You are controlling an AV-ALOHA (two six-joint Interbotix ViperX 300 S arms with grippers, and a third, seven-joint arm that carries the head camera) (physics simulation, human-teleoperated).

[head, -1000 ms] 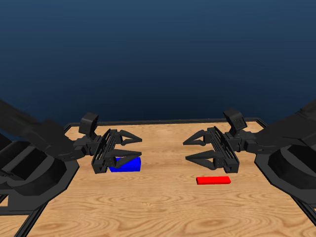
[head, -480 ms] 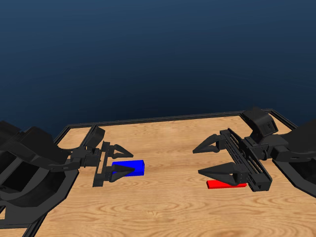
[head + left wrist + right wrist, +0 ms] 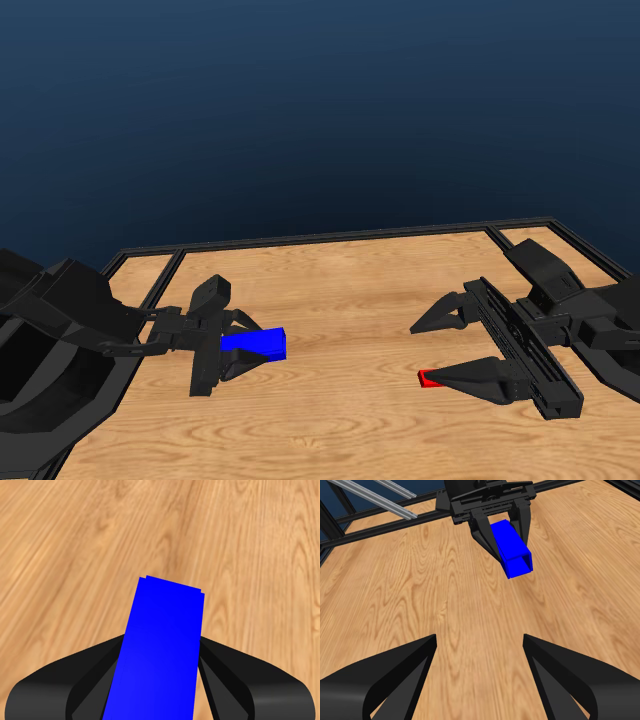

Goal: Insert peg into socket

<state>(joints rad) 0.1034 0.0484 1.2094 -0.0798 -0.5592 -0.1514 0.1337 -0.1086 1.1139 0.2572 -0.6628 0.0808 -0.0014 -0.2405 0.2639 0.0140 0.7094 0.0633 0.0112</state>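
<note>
The blue socket (image 3: pixel 266 345) sits between the jaws of my left gripper (image 3: pixel 240 345), which is shut on its sides. In the left wrist view the socket (image 3: pixel 165 625) fills the gap between both jaws. From the right wrist, the socket (image 3: pixel 512 550) points its hollow end toward me, tilted, held by the left gripper (image 3: pixel 507 542). The red peg (image 3: pixel 428 379) lies on the table, and only its left end shows beneath the near jaw of my right gripper (image 3: pixel 430 352). That gripper (image 3: pixel 479 639) is open over bare wood, and the peg is out of the right wrist view.
A black frame (image 3: pixel 330 237) borders the wooden table (image 3: pixel 340 300). Silver rails (image 3: pixel 375 497) run behind the left arm's base. Bare wood lies between the two grippers.
The head camera has shifted. My left gripper's jaws closed from a wider spread onto the socket. The right gripper came down over the peg, hiding most of it.
</note>
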